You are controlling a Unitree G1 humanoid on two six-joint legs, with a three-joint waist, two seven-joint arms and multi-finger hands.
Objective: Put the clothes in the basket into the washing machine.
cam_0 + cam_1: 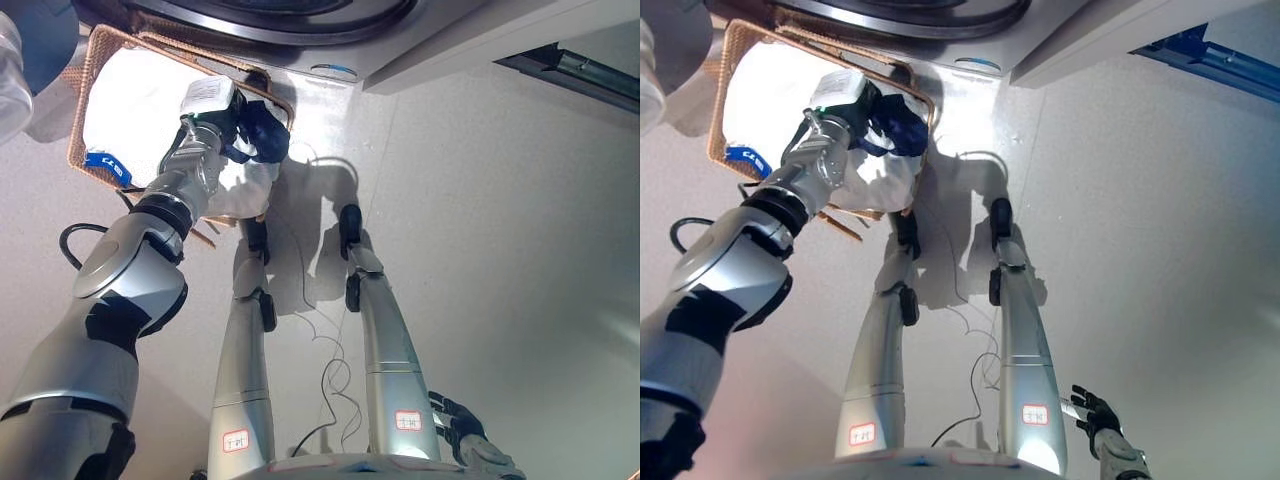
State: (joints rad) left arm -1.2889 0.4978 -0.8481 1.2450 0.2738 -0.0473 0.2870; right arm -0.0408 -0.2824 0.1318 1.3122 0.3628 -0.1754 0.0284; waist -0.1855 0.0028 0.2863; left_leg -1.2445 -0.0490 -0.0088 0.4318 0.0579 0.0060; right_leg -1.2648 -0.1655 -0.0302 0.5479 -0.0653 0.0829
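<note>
A brown wicker basket (84, 150) stands on the floor at the upper left, full of bright white clothes (140, 100). My left hand (258, 132) is at the basket's near right rim, its dark fingers curled on a dark blue cloth (243, 188). It also shows in the right eye view (892, 125). The washing machine (300, 20), with its dark round door, lies along the top edge just beyond the basket. My right hand (1093, 410) hangs low at the bottom right, fingers spread and empty.
A small blue piece (106, 166) shows at the basket's left corner. A pale cabinet front (470, 40) and a dark rail (580, 70) run across the upper right. Pale floor (500, 250) stretches to the right.
</note>
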